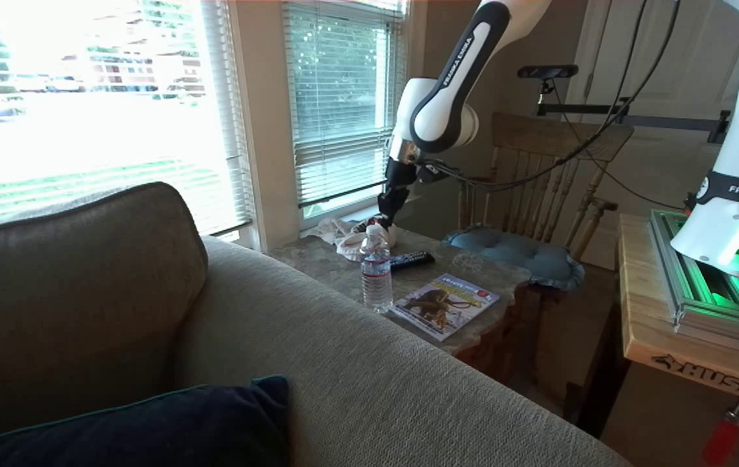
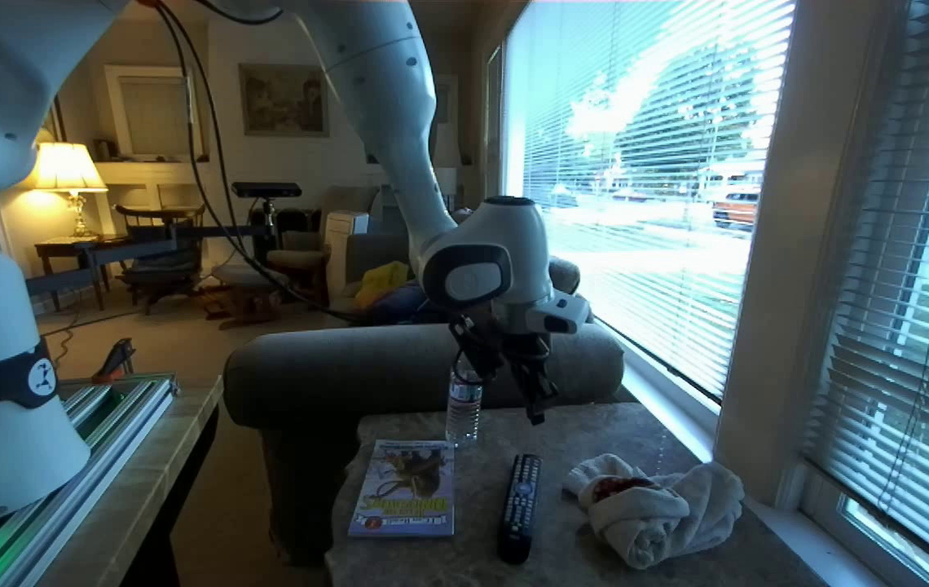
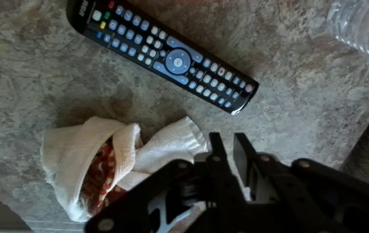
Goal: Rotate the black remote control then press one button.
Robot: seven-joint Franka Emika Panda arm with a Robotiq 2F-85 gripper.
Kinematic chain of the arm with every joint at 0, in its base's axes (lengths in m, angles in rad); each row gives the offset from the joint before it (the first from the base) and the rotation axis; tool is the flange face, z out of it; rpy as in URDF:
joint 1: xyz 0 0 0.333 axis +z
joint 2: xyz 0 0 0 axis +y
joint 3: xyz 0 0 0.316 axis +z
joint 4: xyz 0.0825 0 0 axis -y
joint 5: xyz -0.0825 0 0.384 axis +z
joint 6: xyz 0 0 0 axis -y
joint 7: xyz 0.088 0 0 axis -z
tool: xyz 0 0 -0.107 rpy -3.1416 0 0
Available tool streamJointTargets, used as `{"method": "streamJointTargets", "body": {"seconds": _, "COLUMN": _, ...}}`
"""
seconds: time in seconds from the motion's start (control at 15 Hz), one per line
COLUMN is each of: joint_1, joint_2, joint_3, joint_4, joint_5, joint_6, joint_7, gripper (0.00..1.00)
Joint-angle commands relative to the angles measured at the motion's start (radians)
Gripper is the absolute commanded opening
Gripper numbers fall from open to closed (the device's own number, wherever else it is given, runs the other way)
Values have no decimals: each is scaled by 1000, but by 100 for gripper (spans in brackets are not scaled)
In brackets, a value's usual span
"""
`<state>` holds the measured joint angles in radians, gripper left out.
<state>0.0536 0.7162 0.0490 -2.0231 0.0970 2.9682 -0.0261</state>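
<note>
Daylight comes through windows [image 2: 644, 163] with slatted blinds [image 2: 904, 326] into a corner of a living room. Beside the padded arm of a grey sofa [image 1: 356, 363] stands a desk [image 2: 416, 562] with a mottled grey-brown top. On it a black remote control [image 2: 520, 509] lies flat and face up, between a picture-covered magazine [image 2: 407, 489] and a rumpled white towel [image 2: 701, 514]. A red patterned item [image 3: 97, 174], hard to identify, shows in the towel's folds. An upright clear plastic bottle [image 1: 376, 279] stands just beside the magazine. From a white robot arm [image 1: 447, 97], a dark pincer [image 3: 227, 134] hangs tips-down over the desk, near the towel and apart from the remote control. Its two fingers [image 3: 217, 145] are parted only a little, with a narrow gap between them. Seen from the wrist, the remote control runs diagonally, the end with the brand lettering at upper left and the opposite end nearer the pincer. In an exterior view, a wooden chair [image 1: 525, 136] with a blue cushion [image 1: 512, 253] stands beyond the desk, and a dark blue pillow [image 1: 149, 428] lies on the sofa.
</note>
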Motion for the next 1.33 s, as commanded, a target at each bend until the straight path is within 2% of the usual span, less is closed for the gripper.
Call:
{"method": "streamJointTargets", "body": {"seconds": 0.0, "joint_1": -38, "joint_2": -142, "joint_3": 19, "joint_4": -119, "joint_5": 0, "joint_6": -40, "joint_7": 19, "gripper": 47}}
{"method": "streamJointTargets", "body": {"seconds": 0.2, "joint_1": -35, "joint_2": -208, "joint_3": -7, "joint_4": -154, "joint_5": -9, "joint_6": -91, "joint_7": 34, "gripper": 68}}
{"method": "streamJointTargets", "body": {"seconds": 0.47, "joint_1": -25, "joint_2": -270, "joint_3": -44, "joint_4": -167, "joint_5": -30, "joint_6": -218, "joint_7": 40, "gripper": 96}}
{"method": "streamJointTargets", "body": {"seconds": 0.53, "joint_1": -26, "joint_2": -281, "joint_3": -48, "joint_4": -169, "joint_5": -30, "joint_6": -239, "joint_7": 41, "gripper": 99}}
{"method": "streamJointTargets", "body": {"seconds": 0.73, "joint_1": -22, "joint_2": -311, "joint_3": -62, "joint_4": -186, "joint_5": -37, "joint_6": -268, "joint_7": 47, "gripper": 100}}
{"method": "streamJointTargets", "body": {"seconds": 1.13, "joint_1": -12, "joint_2": -348, "joint_3": -81, "joint_4": -235, "joint_5": -40, "joint_6": -237, "joint_7": 77, "gripper": 100}}
{"method": "streamJointTargets", "body": {"seconds": 1.2, "joint_1": -42, "joint_2": -306, "joint_3": -55, "joint_4": -187, "joint_5": -12, "joint_6": -250, "joint_7": 33, "gripper": 100}}
{"method": "streamJointTargets", "body": {"seconds": 1.27, "joint_1": -41, "joint_2": -311, "joint_3": -57, "joint_4": -193, "joint_5": -12, "joint_6": -250, "joint_7": 38, "gripper": 100}}
